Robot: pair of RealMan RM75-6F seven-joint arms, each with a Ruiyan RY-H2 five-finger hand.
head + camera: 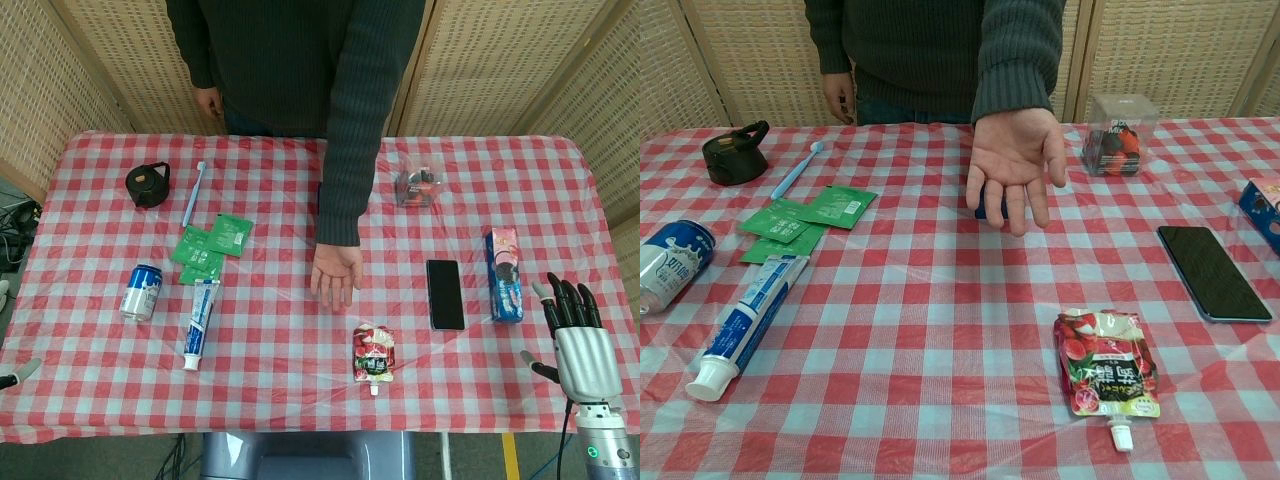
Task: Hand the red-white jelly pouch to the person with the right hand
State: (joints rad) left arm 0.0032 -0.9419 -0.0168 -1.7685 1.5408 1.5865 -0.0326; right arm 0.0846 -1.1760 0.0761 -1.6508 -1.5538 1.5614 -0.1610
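The red-white jelly pouch point(373, 355) point(1106, 373) lies flat near the table's front edge, spout toward me. The person's open palm point(336, 273) point(1016, 158) is held out over the table's middle, just beyond the pouch. My right hand point(577, 335) hovers at the front right corner, fingers spread and holding nothing, well to the right of the pouch. Only a fingertip of my left hand point(14, 375) shows at the front left edge in the head view. The chest view shows neither hand.
A black phone point(445, 293) and a blue snack box point(504, 273) lie between my right hand and the pouch. A clear candy box point(418, 185) stands farther back. At left are a toothpaste tube point(199, 323), a can point(141, 291), green sachets point(211, 243), a toothbrush point(194, 193) and a black pot point(148, 184).
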